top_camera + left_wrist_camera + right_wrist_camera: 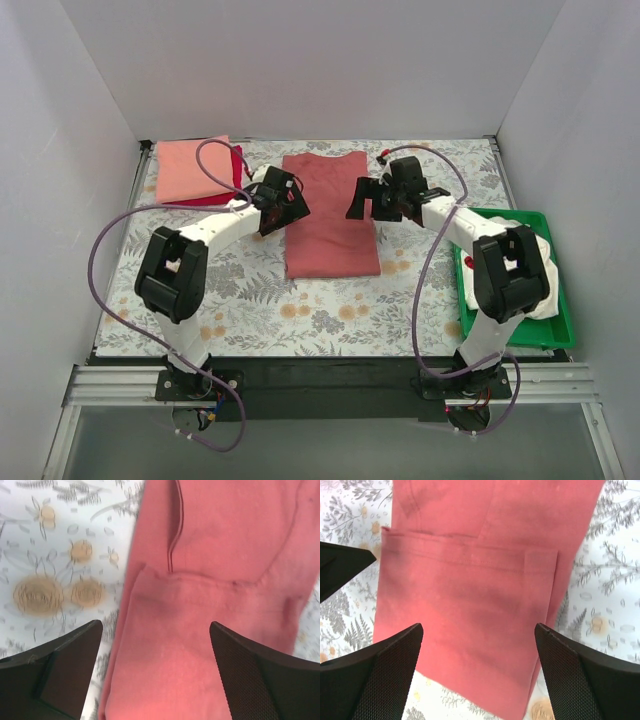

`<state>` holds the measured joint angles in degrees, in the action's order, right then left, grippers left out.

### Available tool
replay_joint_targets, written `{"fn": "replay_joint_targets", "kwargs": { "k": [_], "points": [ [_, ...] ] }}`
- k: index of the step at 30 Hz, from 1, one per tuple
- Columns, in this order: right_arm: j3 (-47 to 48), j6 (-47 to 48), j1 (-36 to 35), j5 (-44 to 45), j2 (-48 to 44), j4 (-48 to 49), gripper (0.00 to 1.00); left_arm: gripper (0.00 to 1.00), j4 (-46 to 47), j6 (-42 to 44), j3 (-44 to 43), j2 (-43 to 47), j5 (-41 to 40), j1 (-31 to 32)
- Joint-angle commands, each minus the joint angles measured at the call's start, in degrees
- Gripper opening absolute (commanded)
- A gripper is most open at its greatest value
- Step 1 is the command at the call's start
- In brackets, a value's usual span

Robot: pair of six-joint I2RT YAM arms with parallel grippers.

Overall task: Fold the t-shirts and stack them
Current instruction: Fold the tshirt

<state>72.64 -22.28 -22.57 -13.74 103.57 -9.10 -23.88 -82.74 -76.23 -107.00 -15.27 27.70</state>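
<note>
White walls close in a table under a flower-printed cloth (250, 310). At its middle lies the brick-red t-shirt (330, 225), flat, with its sides and sleeves already turned in so that it forms a long rectangle. That shape suggests the lengthwise folds are done and the hem end is already folded up over the shirt. The left gripper (285, 215) hangs over the shirt's left edge and the right gripper (368, 208) over its right edge, both about halfway along its length. Both have their jaws spread wide and hold nothing, probably set to pinch the two edges together. At the far left corner the folded salmon-pink t-shirt (195, 168) rests on the crimson t-shirt (238, 165), which looks like the start of the stack. The cream-white t-shirt (548, 295) lies crumpled in the green tray (520, 338) at the right, seemingly waiting its turn.
</note>
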Motion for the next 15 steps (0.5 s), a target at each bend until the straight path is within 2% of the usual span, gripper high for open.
{"fn": "replay_joint_targets", "kwargs": {
  "k": [1, 8, 13, 14, 15],
  "points": [
    [-4.7, 0.5, 0.1, -0.8, -8.0, 0.0, 0.98, 0.89, 0.4, -1.8, 4.7, 9.9, 5.4, -0.1],
    [-23.2, -4.1, -0.1, -3.8, -21.9, 5.3, 0.98, 0.91, 5.2, -5.7, 21.4, 19.9, 15.2, 0.5],
    [-31.5, -6.5, -0.1, -3.8, -25.5, 7.1, 0.98, 0.91, 7.5, -7.1, 28.9, 22.9, 19.7, 0.9],
    [-32.0, -6.8, -0.1, -4.2, -25.9, 7.3, 0.98, 0.9, 7.9, -7.3, 30.2, 23.3, 20.0, 0.9],
    [-32.6, -7.0, -0.1, -4.2, -26.0, 7.6, 0.98, 0.82, 8.3, -7.3, 30.8, 23.5, 20.1, 0.9]
  ]
}}
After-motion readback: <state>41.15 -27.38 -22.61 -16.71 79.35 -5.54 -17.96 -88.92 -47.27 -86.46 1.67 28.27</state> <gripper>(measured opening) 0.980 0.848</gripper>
